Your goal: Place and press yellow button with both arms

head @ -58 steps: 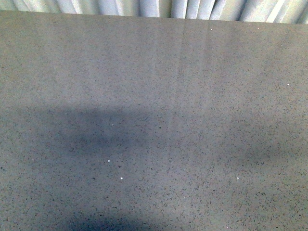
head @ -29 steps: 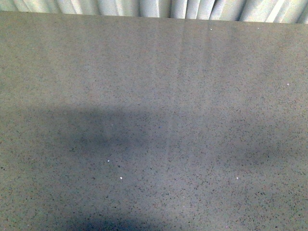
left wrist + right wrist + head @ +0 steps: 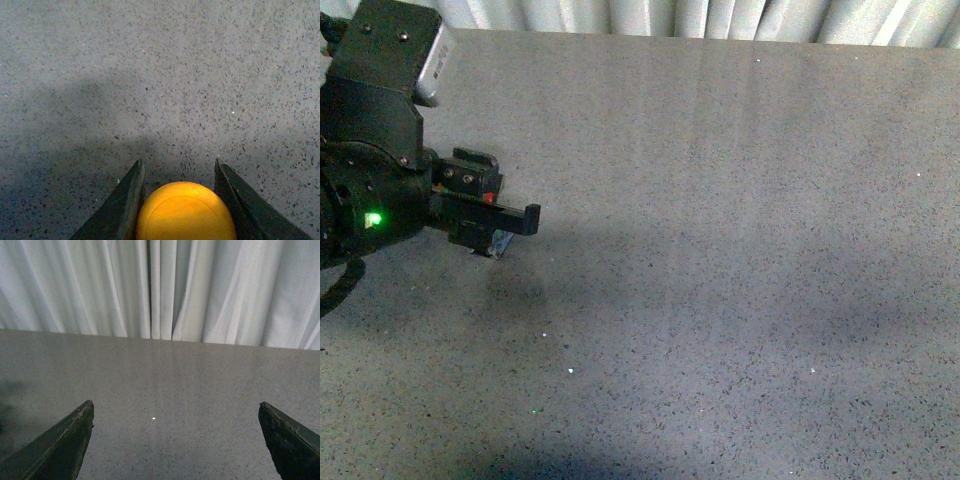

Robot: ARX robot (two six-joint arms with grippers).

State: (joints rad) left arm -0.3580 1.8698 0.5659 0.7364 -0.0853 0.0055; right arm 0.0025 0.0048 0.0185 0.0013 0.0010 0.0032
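My left arm [image 3: 380, 190] is black, with a green light, a red light and a grey-white block, and reaches in from the left in the front view. Its left gripper [image 3: 523, 217] is shut on the yellow button, whose bluish clear base [image 3: 499, 243] shows below the fingers, just above the table. In the left wrist view the domed yellow cap [image 3: 185, 212] sits tight between the two black fingers of the left gripper [image 3: 179, 165]. My right gripper [image 3: 175, 405] is open and empty, its fingers wide apart over the table. It is out of the front view.
The grey speckled tabletop [image 3: 740, 220] fills the front view, with a dark shadow across its middle. A white pleated curtain [image 3: 160, 285] hangs behind the table's far edge and also shows in the front view [image 3: 720, 15].
My left arm has come into the front view from the left, holding the button. Before, only bare table and shadows showed.
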